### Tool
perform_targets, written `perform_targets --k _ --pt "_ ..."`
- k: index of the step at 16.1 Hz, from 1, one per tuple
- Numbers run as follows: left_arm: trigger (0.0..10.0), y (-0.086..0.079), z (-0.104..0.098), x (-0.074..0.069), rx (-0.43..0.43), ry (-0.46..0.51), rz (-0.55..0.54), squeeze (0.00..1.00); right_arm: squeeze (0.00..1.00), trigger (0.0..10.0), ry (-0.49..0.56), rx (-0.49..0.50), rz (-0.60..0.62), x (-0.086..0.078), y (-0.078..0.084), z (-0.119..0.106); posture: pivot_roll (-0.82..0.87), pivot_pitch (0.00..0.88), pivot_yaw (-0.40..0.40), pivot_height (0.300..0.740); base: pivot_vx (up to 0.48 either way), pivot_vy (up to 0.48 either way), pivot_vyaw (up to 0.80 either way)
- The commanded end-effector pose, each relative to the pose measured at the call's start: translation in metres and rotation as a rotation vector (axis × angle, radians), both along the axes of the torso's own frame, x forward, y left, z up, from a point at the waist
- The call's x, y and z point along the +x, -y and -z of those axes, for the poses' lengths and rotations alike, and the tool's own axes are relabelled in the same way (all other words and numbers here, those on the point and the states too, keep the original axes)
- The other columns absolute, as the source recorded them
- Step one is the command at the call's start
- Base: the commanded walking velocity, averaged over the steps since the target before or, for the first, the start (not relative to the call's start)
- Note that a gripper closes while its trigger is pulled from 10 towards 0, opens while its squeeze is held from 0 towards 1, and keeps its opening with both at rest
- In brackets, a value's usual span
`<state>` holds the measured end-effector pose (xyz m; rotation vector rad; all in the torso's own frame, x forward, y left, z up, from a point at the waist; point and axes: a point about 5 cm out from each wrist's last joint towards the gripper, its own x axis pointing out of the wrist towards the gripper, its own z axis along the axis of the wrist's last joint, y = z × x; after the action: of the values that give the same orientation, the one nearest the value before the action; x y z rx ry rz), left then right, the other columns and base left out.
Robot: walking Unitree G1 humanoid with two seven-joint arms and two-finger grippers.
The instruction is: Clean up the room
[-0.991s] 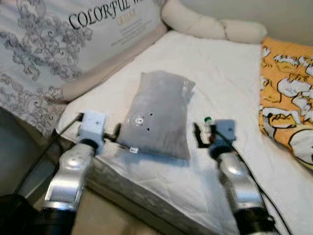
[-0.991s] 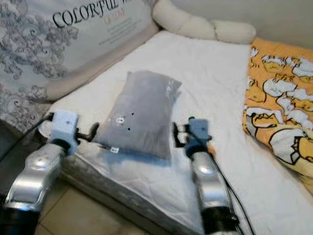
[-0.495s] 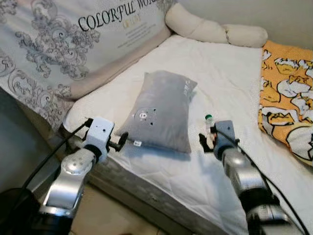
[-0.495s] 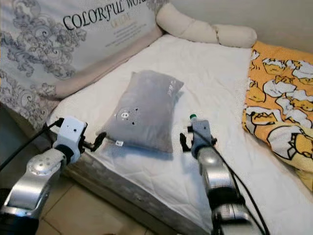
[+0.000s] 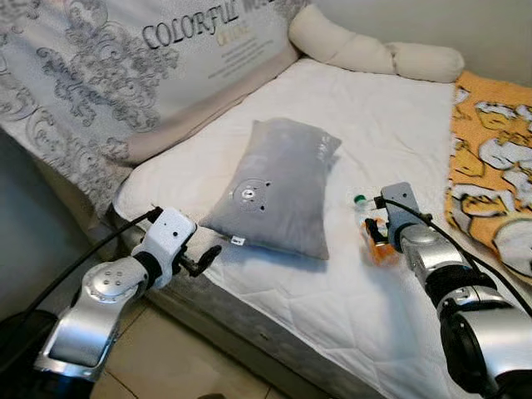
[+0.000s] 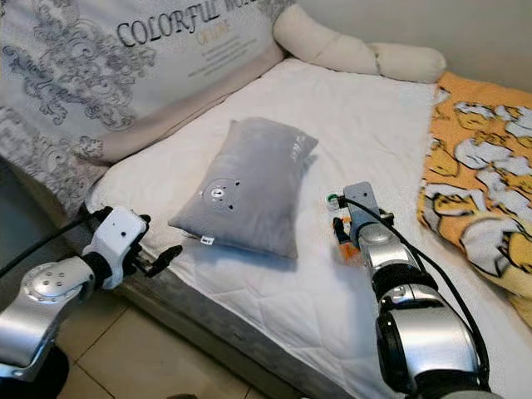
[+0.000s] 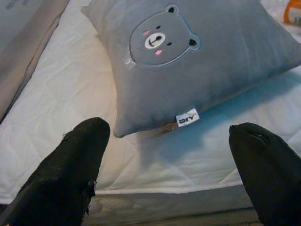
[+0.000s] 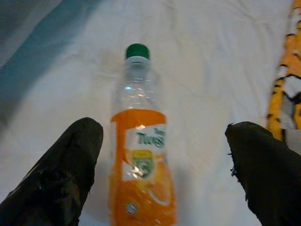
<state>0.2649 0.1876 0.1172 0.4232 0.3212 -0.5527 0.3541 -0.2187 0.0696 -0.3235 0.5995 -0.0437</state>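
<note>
Grey patterned headboard cushion [image 5: 108, 75] with "COLORFUL" lettering leans along the far left of the bed [image 5: 274, 299]. Left pincer [image 5: 202, 258] sits at the bed's near-left edge, fingers [image 7: 70, 174] spread open, nothing between them, aimed at the pillow's near corner. Pillow [image 5: 278, 187] is grey with a bear face patch and a small white tag at its near edge; lies flat on the white quilted sheet, mid-bed, just beyond the left pincer, not touching it. Beige bolster [image 5: 374, 51] runs along the bed's far end by the wall. Bottle [image 8: 141, 155] lies on the sheet to the right of the pillow, close but apart: clear plastic, green cap, orange label, orange drink in the lower part, cap pointing away from the robot. Right pincer [image 6: 342, 237] is right at the bottle, fingers [image 8: 56, 179] open wide on either side of it, no contact visible. Orange blanket [image 5: 495, 183] with white cartoon print covers the bed's right side, next to the right arm.
</note>
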Motion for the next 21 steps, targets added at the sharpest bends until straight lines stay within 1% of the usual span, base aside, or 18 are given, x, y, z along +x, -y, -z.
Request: perform_targets --k 1,3,5,7,9,10,11,12,13,15,16,17,18,19,20,21 --pt "10.0 0.000 -0.003 -0.003 0.007 -0.010 0.027 0.00 0.00 10.0 0.019 0.008 0.018 0.003 0.005 -0.006 0.20 0.000 0.006 0.740 0.000 0.000 0.00" --pt "10.0 0.001 -0.009 -0.009 0.011 -0.021 0.054 0.00 0.00 10.0 -0.002 -0.027 0.016 0.000 0.008 -0.002 0.22 0.000 0.004 0.740 0.000 0.000 0.00" --pt "10.0 0.004 -0.013 -0.015 0.014 -0.035 0.091 0.00 0.00 10.0 -0.028 -0.032 0.016 -0.003 0.011 0.002 0.23 0.000 0.002 0.740 0.000 0.000 0.00" --pt "10.0 0.006 -0.018 -0.024 -0.001 -0.057 0.113 0.00 0.00 10.0 -0.047 -0.032 0.043 -0.008 0.017 0.008 0.23 0.059 0.012 0.740 0.000 0.000 0.00" --pt "10.0 0.008 -0.018 -0.033 -0.021 -0.080 0.113 0.00 0.00 10.0 -0.056 -0.034 0.069 -0.013 0.022 0.011 0.22 0.108 0.012 0.740 0.000 0.000 0.00" --pt "10.0 0.009 -0.015 -0.040 -0.030 -0.102 0.115 0.00 0.00 10.0 -0.065 -0.050 0.084 -0.016 0.027 0.014 0.21 0.129 0.013 0.740 0.000 0.000 0.00" --pt "10.0 0.011 -0.013 -0.045 -0.031 -0.115 0.119 0.00 0.00 10.0 -0.072 -0.063 0.091 -0.019 0.030 0.017 0.21 0.135 0.010 0.740 0.000 0.000 0.00" --pt "10.0 0.012 -0.014 -0.046 -0.031 -0.120 0.120 0.00 0.00 10.0 -0.079 -0.065 0.095 -0.021 0.032 0.018 0.21 0.140 0.011 0.740 0.000 0.000 0.00" --pt "10.0 0.014 -0.015 -0.050 -0.034 -0.129 0.121 0.00 0.00 10.0 -0.100 -0.059 0.101 -0.025 0.035 0.023 0.21 0.149 0.013 0.740 0.000 0.000 0.00" --pt "10.0 0.015 -0.015 -0.053 -0.037 -0.140 0.126 0.00 0.00 10.0 -0.129 -0.016 0.121 -0.032 0.036 0.031 0.22 0.157 0.020 0.740 0.000 0.000 0.00" --pt "10.0 0.016 -0.015 -0.057 -0.037 -0.153 0.132 0.00 0.00 10.0 -0.140 0.017 0.158 -0.038 0.038 0.037 0.22 0.173 0.027 0.740 0.000 0.000 0.00" --pt "10.0 0.015 -0.015 -0.060 -0.034 -0.164 0.136 0.00 0.00 8.7 -0.135 0.041 0.183 -0.041 0.040 0.039 0.22 0.183 0.030 0.740 0.000 0.000 0.00" --pt "10.0 0.014 -0.014 -0.061 -0.028 -0.168 0.137 0.00 0.00 4.4 -0.133 0.043 0.185 -0.041 0.041 0.039 0.22 0.184 0.030 0.740 0.000 0.000 0.00" --pt "10.0 0.014 -0.014 -0.060 -0.026 -0.170 0.134 0.00 0.00 2.4 -0.128 0.051 0.188 -0.041 0.040 0.039 0.22 0.176 0.026 0.740 0.000 0.000 0.00" --pt "10.0 0.013 -0.015 -0.059 -0.023 -0.163 0.128 0.00 0.00 0.0 -0.119 0.065 0.190 -0.040 0.039 0.038 0.22 0.163 0.023 0.740 0.000 0.000 0.00" --pt "10.0 0.013 -0.016 -0.058 -0.025 -0.156 0.120 0.00 0.00 0.0 -0.114 0.071 0.187 -0.039 0.038 0.039 0.22 0.116 0.014 0.740 0.000 0.000 0.00"
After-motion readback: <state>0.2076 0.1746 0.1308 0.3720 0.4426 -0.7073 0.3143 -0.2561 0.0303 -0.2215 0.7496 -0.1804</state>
